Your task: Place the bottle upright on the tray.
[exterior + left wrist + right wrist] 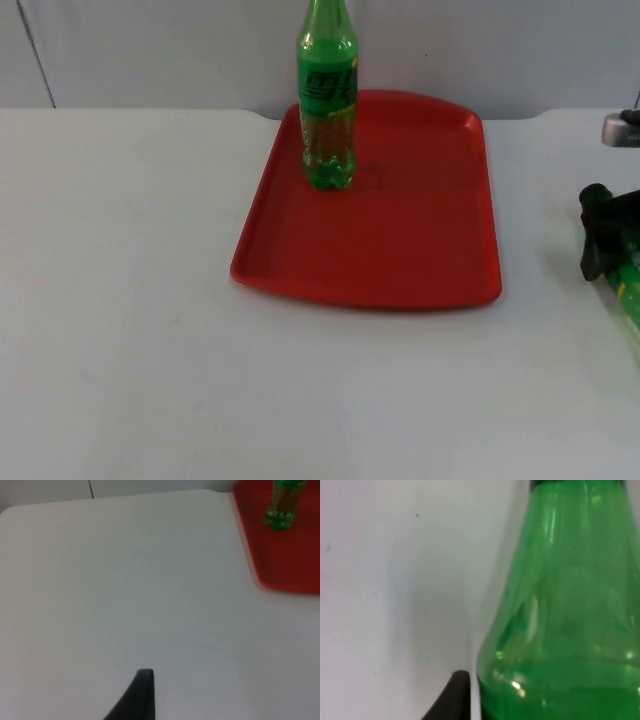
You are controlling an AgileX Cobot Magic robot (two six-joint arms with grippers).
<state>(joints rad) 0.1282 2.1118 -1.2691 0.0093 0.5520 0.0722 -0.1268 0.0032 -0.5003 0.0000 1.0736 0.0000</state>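
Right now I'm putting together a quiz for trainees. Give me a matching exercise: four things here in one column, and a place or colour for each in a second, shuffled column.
Things:
1. tray
2. labelled bottle
3. second bottle
4. left gripper

Places or colours:
A. next to the right gripper, at the table's right side
B. over bare white table
C. red, mid-table
D. upright on the tray's far left corner

Pairs: 1-C, 2-D, 3-A, 4-B

White table top point(130, 300) under even light, grey partition wall point(150, 50) at its far edge
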